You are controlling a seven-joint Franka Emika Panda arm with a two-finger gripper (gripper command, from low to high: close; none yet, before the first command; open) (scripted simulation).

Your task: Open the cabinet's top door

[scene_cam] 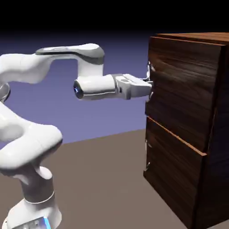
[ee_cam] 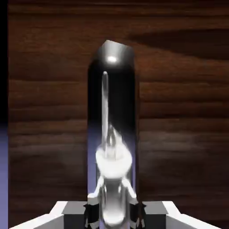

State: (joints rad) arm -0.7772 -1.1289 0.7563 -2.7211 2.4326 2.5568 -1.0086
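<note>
blue-violet backdrop (scene_cam: 123,53); gripper (ee_cam: 114,214) clenched on glossy silver handle (ee_cam: 112,98), dark wood-grain top door (scene_cam: 183,89)

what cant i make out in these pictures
- exterior view: middle of the top handle, hidden by the end effector
- exterior view: rear of the cabinet, cut off by the right edge
- exterior view: part of the arm, cut off by the left edge

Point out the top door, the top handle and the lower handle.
Top door (scene_cam: 184,91): exterior view, middle of its dark wood face.
Top handle (ee_cam: 113,163): hand view, brightly lit stretch of its metal bar.
Lower handle (scene_cam: 146,154): exterior view, middle of its upright bar.
</note>
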